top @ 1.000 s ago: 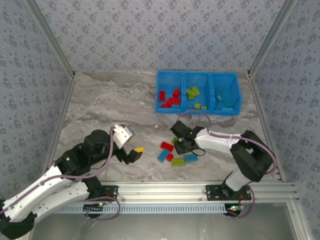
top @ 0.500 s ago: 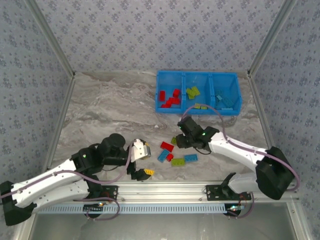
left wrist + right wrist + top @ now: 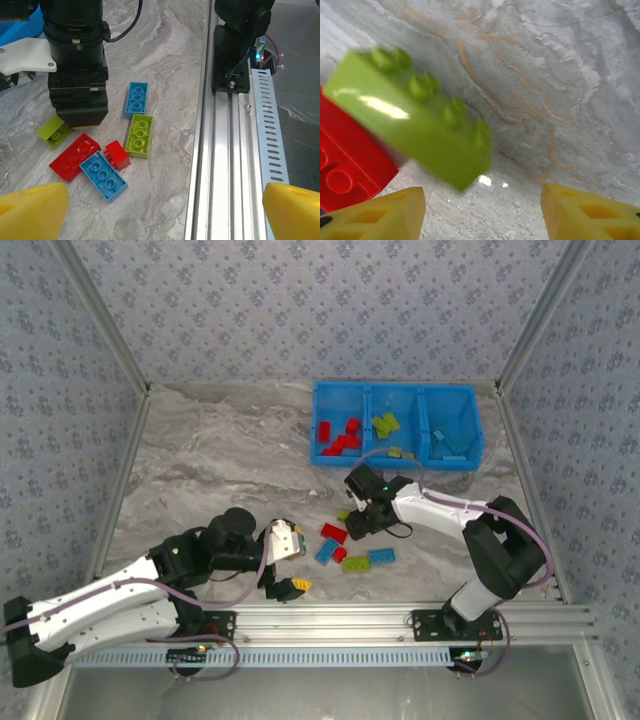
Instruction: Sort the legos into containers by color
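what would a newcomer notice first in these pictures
The bright blue bin at the far right, with red, green and blue bricks sorted into its three compartments. Nearer, loose bricks lie in a cluster, and the right gripper stands open right beside a lime brick.

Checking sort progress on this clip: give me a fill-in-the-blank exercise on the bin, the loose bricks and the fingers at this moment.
1. The bricks in the blue bin's left compartment are all ___.
2. In the left wrist view, ___ loose bricks lie on the marble table.
3. The studded brick just ahead of the right gripper's spread fingers is ___.
4. The left gripper has ___ between its yellow fingers.
Missing words: red; six; lime green; nothing.
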You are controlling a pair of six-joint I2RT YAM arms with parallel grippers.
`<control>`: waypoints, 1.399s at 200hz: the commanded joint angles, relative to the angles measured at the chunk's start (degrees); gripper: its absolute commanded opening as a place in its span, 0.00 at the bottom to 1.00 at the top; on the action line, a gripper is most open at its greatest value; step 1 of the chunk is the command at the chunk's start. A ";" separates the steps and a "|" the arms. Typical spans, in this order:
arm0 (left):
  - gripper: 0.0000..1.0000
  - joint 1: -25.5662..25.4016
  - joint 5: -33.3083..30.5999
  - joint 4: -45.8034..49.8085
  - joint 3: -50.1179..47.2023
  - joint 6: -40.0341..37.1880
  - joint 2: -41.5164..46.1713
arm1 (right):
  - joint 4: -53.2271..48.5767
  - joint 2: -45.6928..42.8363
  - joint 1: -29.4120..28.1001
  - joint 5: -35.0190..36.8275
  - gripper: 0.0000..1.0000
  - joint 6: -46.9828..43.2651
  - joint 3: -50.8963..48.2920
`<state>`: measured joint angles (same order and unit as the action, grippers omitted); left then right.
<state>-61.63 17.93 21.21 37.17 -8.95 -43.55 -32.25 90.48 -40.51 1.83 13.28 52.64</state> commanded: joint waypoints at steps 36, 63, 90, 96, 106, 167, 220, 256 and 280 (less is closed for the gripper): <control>0.99 -0.51 -1.19 -2.32 -0.32 -0.31 -0.16 | -0.02 4.21 0.38 -2.38 0.74 -2.98 2.31; 0.99 -0.51 -1.45 -2.21 -0.34 -0.19 -0.13 | -0.19 6.28 0.35 -2.70 0.73 -3.68 6.36; 0.99 -0.56 -1.80 -2.66 -0.91 -0.08 0.26 | -0.53 8.51 0.27 -2.82 0.72 -4.87 10.47; 0.99 -0.53 -1.87 -2.73 -1.01 0.04 0.33 | -0.66 9.44 0.42 -2.46 0.70 -5.13 11.18; 0.99 -0.59 -1.97 -2.84 -0.96 0.06 0.33 | -0.62 10.73 0.62 -2.68 0.66 -5.49 12.12; 0.99 -0.61 -2.14 -2.79 -2.07 0.58 2.14 | -0.46 12.76 0.17 -4.56 0.42 -4.85 11.60; 0.99 -0.60 -1.10 -6.06 -3.46 0.21 3.81 | 0.92 1.12 0.87 -0.59 0.22 2.72 5.96; 0.99 -0.60 -4.54 -10.22 -3.73 2.51 3.55 | 2.16 -8.94 7.88 6.50 0.23 9.22 6.59; 0.99 -0.60 -12.55 -11.85 -3.21 5.46 2.42 | 4.08 -8.13 16.72 7.76 0.25 11.14 11.33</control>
<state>-61.91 12.93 13.82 33.47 -6.87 -40.60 -30.41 81.69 -30.87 4.89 19.99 59.59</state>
